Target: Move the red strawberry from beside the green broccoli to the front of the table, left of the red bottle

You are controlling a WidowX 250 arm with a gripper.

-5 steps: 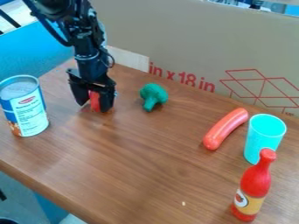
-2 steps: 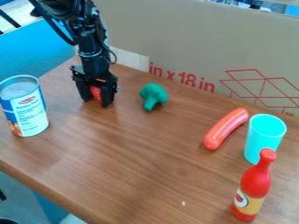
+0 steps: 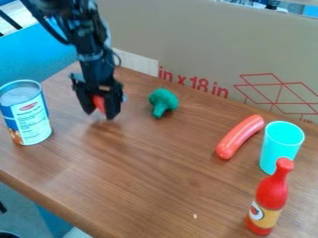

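Observation:
The black gripper (image 3: pixel 99 114) hangs over the table's upper left part, its two fingers on either side of a small red object (image 3: pixel 99 103), which it holds. Part of that object is hidden behind the fingers. Just right of the gripper is a green toy broccoli (image 3: pixel 163 101), not touched by it. A blue and white can (image 3: pixel 28 114) stands upright to the gripper's left.
On the right, a red-orange sausage (image 3: pixel 240 136) lies beside a turquoise cup (image 3: pixel 280 146). A red bottle (image 3: pixel 271 197) stands upright at the lower right of the wooden table (image 3: pixel 155 186). A cardboard wall (image 3: pixel 211 46) rises along the back.
The gripper first shifted slightly right and up in the view, then came back left and a little down, with the red object between its fingers. The other things have stayed put.

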